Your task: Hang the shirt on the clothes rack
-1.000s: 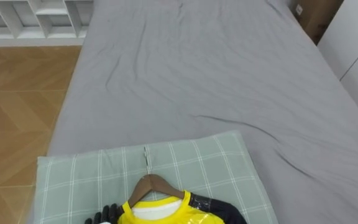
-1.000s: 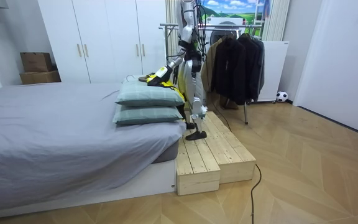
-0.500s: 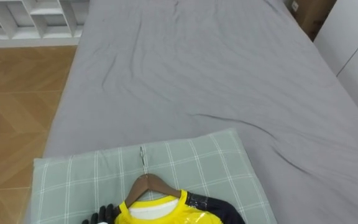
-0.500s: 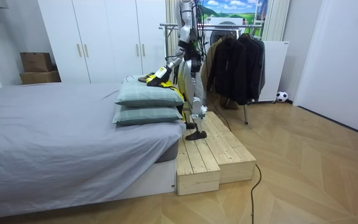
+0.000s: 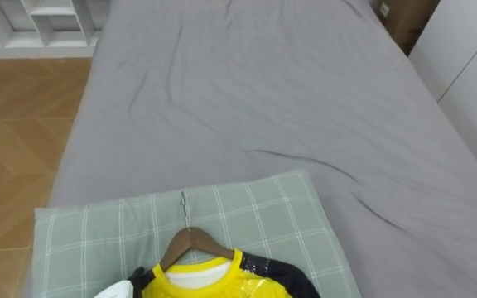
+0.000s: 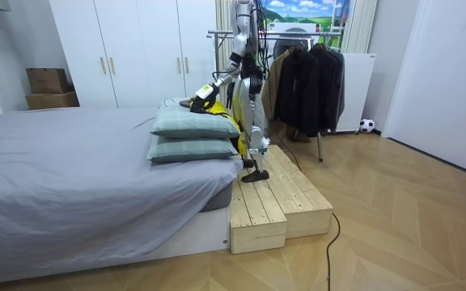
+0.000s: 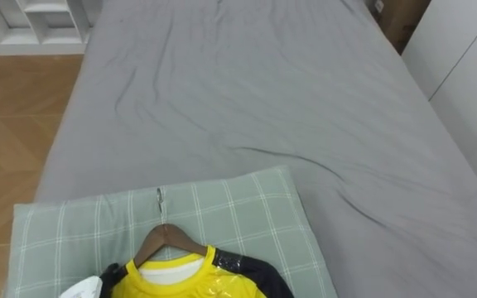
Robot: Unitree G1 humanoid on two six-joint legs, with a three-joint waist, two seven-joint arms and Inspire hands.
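Observation:
A yellow shirt (image 5: 214, 281) with dark sleeves hangs on a wooden hanger (image 5: 190, 240), its metal hook (image 5: 184, 207) pointing away from me over a green checked pillow (image 5: 255, 215). My left hand (image 5: 139, 275) sits at the shirt's left shoulder, its fingers still almost fully open. In the room view I stand on a wooden platform (image 6: 277, 194) at the foot of the bed. My left arm reaches over the stacked pillows (image 6: 192, 125), with the yellow shirt (image 6: 207, 95) lying on top and its lower part hanging by my body.
The grey bed (image 5: 263, 99) stretches ahead of me. White shelves (image 5: 31, 21) stand at the far left and a cardboard box (image 5: 400, 16) at the far right. Behind me a clothes rack (image 6: 306, 77) holds dark jackets. White wardrobes (image 6: 136, 48) line the wall.
My left arm has moved a little over the pillows. The eye view has shifted slightly. The hand's fingers show less now.

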